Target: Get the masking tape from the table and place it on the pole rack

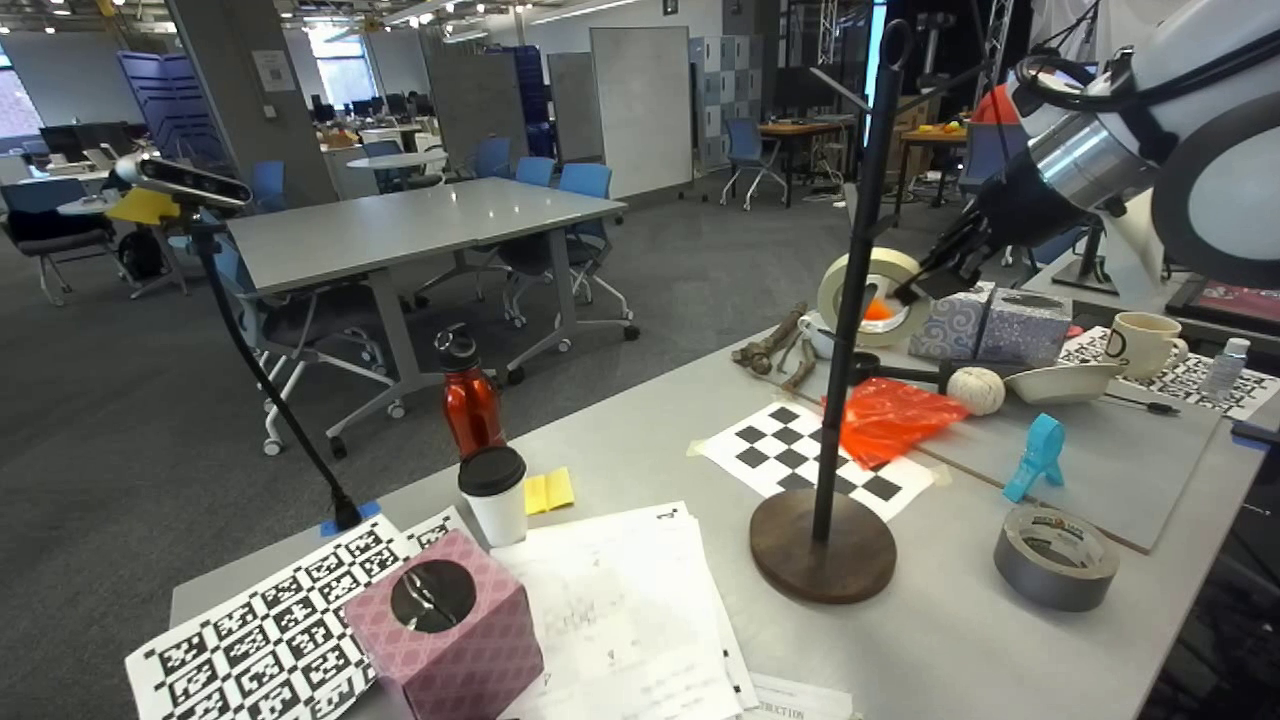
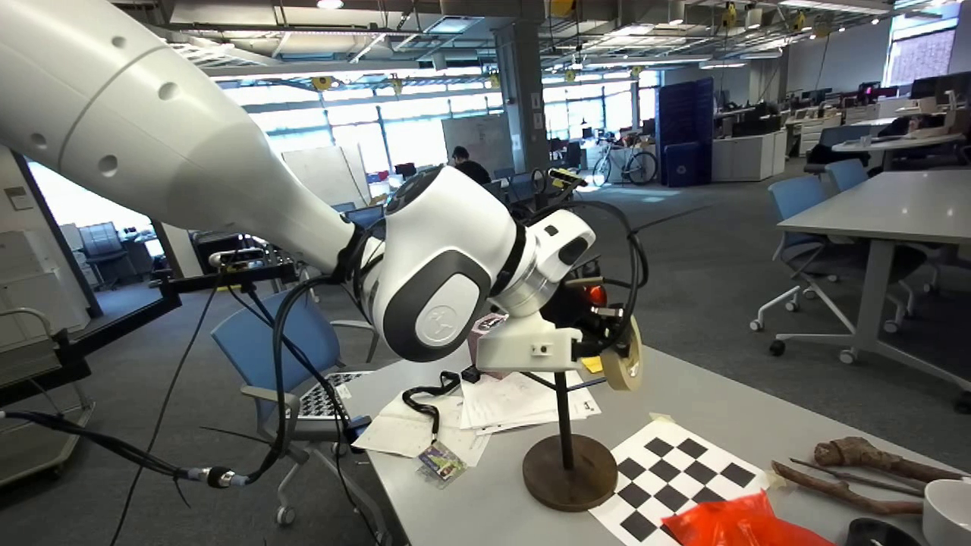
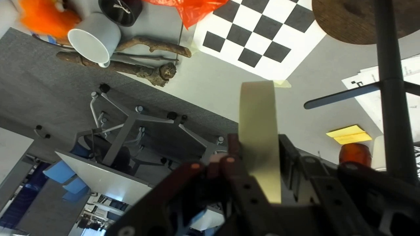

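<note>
The masking tape (image 1: 897, 263), a cream-beige ring, is held upright in the air above the table (image 1: 640, 445). It also shows in an exterior view (image 2: 623, 370) and edge-on in the wrist view (image 3: 258, 121). My gripper (image 3: 257, 146) is shut on it, one finger on each flat side. In an exterior view the gripper (image 1: 918, 284) comes from the right. The pole rack (image 1: 843, 400) stands upright on its round brown base, its pole passing in front of the tape there. In the wrist view the pole (image 3: 390, 65) is right of the tape, apart, its crosspiece arm (image 3: 341, 95) pointing towards it.
A checker-pattern sheet (image 1: 790, 450) and a red-orange bag (image 1: 895, 415) lie near the base. A grey tape roll (image 1: 1057, 560) and a blue clip (image 1: 1038, 455) are on the right. Sticks (image 3: 144, 70) and a white mug (image 3: 93, 39) lie near the far edge. A pink tissue box (image 1: 450, 630) stands in front.
</note>
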### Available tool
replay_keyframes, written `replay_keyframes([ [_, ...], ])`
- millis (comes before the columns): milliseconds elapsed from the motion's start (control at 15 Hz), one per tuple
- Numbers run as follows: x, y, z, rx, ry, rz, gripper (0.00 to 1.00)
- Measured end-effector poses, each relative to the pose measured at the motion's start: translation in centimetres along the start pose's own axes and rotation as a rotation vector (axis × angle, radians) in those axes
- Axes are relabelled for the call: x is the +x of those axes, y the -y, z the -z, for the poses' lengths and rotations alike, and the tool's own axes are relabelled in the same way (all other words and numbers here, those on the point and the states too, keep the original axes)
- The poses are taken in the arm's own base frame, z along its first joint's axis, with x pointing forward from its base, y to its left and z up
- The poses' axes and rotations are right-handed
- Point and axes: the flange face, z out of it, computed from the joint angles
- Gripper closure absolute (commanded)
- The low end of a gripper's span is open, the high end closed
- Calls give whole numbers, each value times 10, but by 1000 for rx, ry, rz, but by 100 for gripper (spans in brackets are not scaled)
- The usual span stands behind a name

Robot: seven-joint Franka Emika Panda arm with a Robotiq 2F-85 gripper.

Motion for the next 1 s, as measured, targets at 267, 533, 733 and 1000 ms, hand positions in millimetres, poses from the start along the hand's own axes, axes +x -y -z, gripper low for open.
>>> replay_keyframes([
  [267,2,14,7,14,-13,5,92],
  [533,3,22,10,26,-18,-6,92],
  [733,-1,30,8,41,-10,-21,92],
  [1000,-5,36,7,55,-3,-44,29],
])
